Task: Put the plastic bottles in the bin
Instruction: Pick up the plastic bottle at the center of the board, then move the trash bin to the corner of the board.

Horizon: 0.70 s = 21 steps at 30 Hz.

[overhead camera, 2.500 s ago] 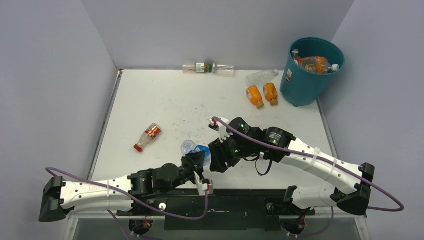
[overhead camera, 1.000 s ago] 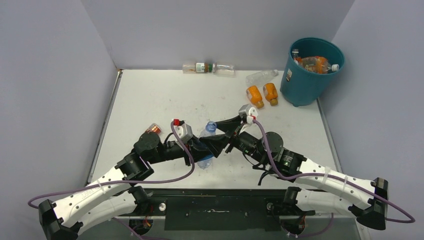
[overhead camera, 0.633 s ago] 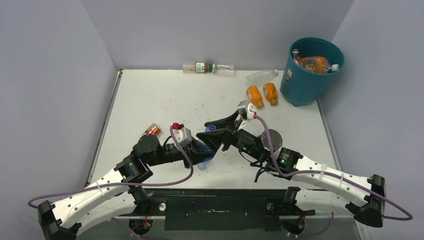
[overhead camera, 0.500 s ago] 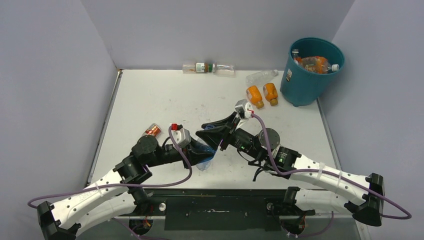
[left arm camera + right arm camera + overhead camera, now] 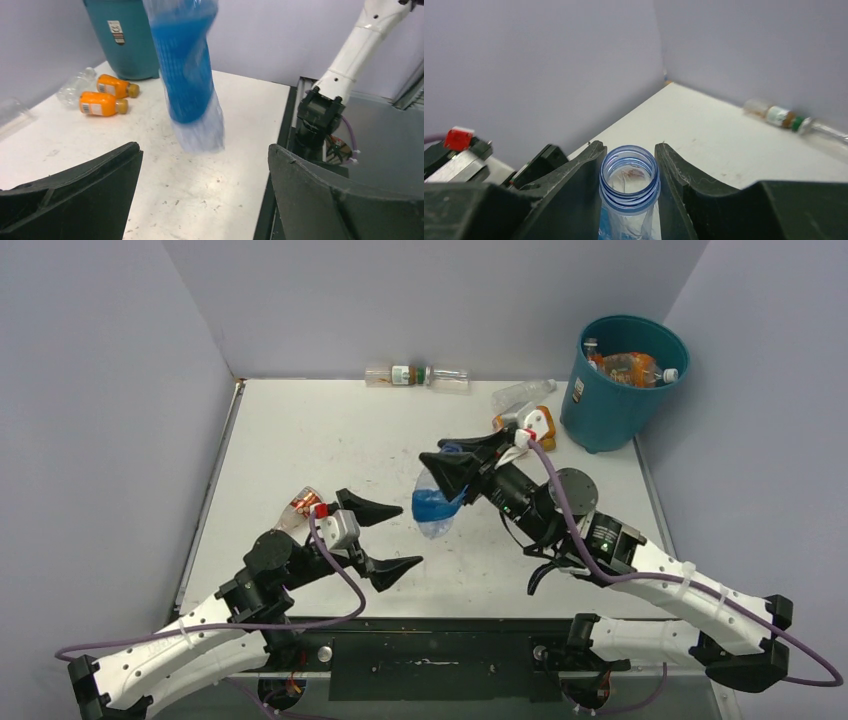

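Blue-labelled bottle (image 5: 435, 508) hangs mouth-up over the middle of the tabletop (image 5: 300, 430). The right claw (image 5: 433, 466) is pinched on its open neck. The left claw (image 5: 408, 537) gapes wide with nothing in it, just beside the bottle on the near side. The bin (image 5: 610, 405) stands at the far right corner with bottles inside. Two orange bottles (image 5: 102, 102) lie near the bin, and clear bottles (image 5: 415, 374) lie along the back wall.
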{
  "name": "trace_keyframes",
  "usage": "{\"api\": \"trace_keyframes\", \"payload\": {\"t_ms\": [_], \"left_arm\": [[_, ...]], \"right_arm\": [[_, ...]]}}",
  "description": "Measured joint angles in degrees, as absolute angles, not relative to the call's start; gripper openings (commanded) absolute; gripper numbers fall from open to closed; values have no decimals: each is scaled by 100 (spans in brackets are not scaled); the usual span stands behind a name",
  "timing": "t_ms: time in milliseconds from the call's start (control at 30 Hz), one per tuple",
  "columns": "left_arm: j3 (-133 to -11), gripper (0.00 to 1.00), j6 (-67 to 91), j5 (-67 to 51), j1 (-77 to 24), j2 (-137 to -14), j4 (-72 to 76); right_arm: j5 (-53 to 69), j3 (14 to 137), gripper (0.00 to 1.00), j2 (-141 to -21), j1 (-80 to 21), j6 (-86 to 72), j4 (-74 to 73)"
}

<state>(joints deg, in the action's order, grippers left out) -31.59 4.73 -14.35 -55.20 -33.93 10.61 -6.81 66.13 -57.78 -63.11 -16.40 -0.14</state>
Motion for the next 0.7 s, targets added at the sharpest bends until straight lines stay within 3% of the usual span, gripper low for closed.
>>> {"api": "trace_keyframes", "payload": {"t_ms": [167,433,600,700], "left_arm": [[-3061,96,377,-1061,-5520,-3260,1240],[-2978,96,259,-829,-5520,-3293,1356],[-2969,96,228,-770,-5542,-3378,1354],[-2958,96,211,-738,-5542,-3385,1352]], "right_arm": [[-1931,7013,5,-5621,-6311,-395,301],[-3520,7559,5,-6136,-6012,2023,2484],[-3590,9109,5,-7380,-3835,1542,2099],[-3732,9292,5,-7837,-2891,1066,1817]]}}
